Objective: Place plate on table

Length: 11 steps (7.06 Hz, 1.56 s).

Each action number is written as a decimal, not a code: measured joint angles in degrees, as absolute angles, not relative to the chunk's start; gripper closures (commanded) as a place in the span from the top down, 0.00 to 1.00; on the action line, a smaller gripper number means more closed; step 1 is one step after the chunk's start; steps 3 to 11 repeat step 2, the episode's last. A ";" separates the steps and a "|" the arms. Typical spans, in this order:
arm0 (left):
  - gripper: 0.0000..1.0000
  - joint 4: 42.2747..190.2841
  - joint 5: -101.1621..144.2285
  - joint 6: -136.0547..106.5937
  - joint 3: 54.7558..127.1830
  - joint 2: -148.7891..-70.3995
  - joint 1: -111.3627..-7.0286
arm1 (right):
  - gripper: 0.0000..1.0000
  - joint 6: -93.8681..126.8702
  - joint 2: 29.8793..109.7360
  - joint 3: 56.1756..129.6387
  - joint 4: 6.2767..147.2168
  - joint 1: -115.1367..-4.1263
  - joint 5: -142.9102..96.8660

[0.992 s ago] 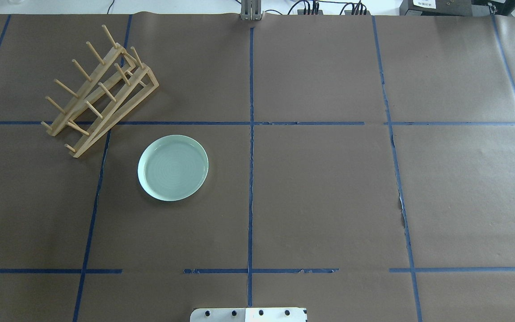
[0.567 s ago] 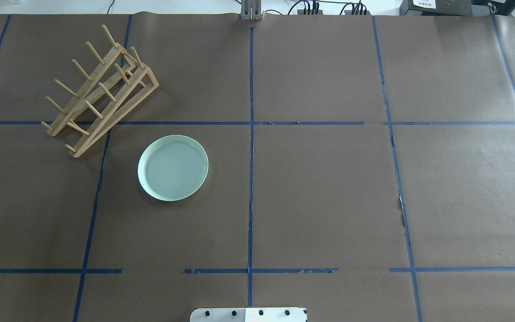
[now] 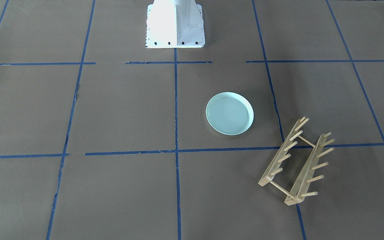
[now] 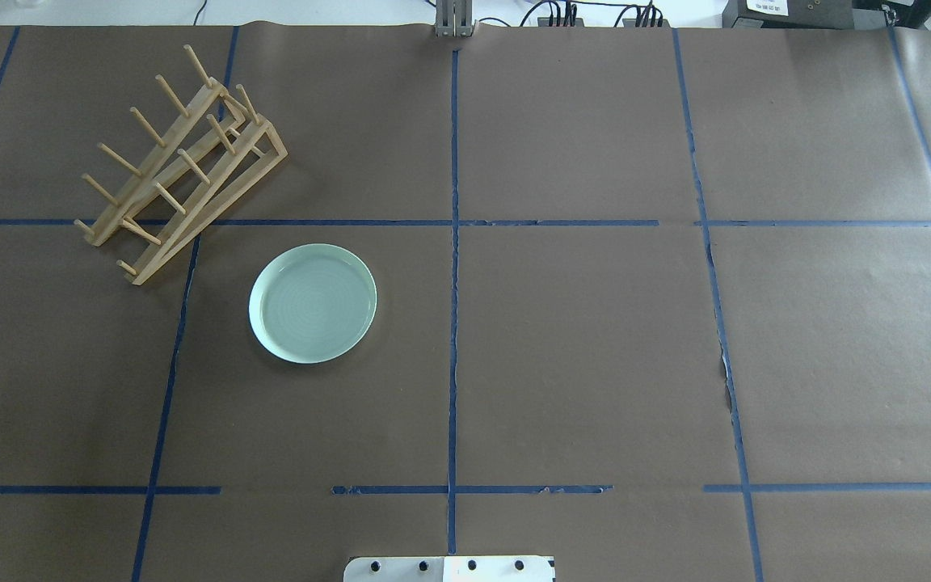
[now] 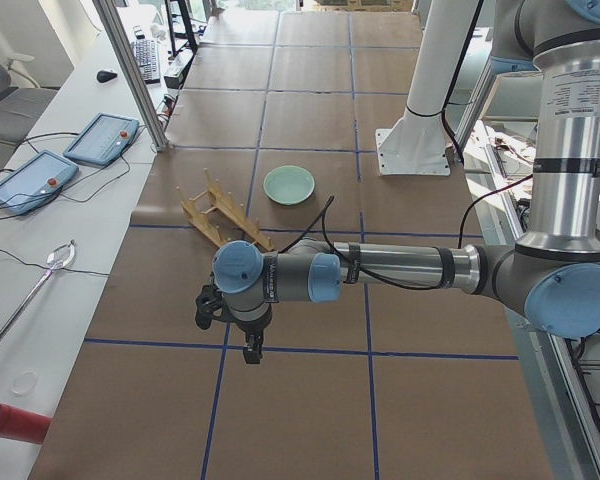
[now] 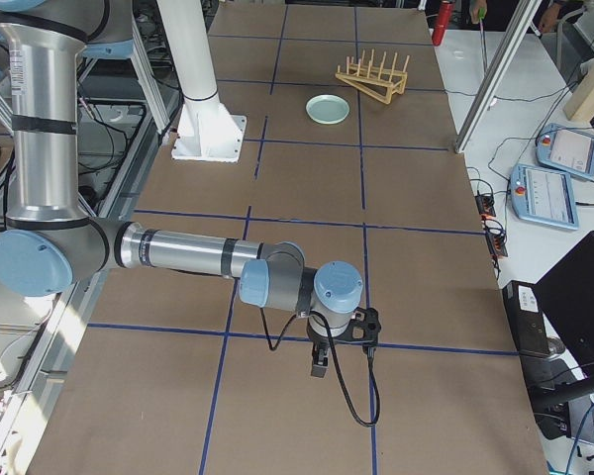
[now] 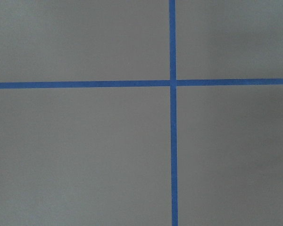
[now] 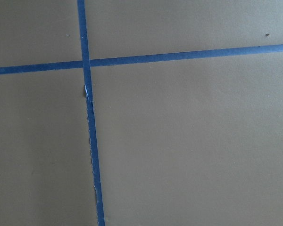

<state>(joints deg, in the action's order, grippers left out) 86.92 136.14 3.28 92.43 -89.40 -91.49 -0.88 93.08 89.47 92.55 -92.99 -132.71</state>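
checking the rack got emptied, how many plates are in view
1. The plate lies flat on the table, near the wooden rack but apart from it. No plate stands between the rack's pegs.

Pale mint-green plate [image 4: 313, 303] with faint concentric rings; brown paper table [image 4: 595, 339] gridded in blue tape

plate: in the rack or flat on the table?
Flat on the table, out of the wooden peg rack. The plate lies rim-up on brown paper, apart from the rack, whose pegs hold nothing.
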 measured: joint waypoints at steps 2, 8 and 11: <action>1.00 86.92 136.14 3.18 92.45 -89.68 -91.49 | 1.00 -0.88 93.08 89.47 92.55 -92.99 -132.71; 1.00 86.92 136.14 3.18 92.45 -89.68 -91.49 | 1.00 -0.88 93.08 89.47 92.55 -92.99 -132.71; 1.00 86.92 136.14 3.18 92.45 -89.68 -91.49 | 1.00 -0.88 93.08 89.47 92.55 -92.99 -132.71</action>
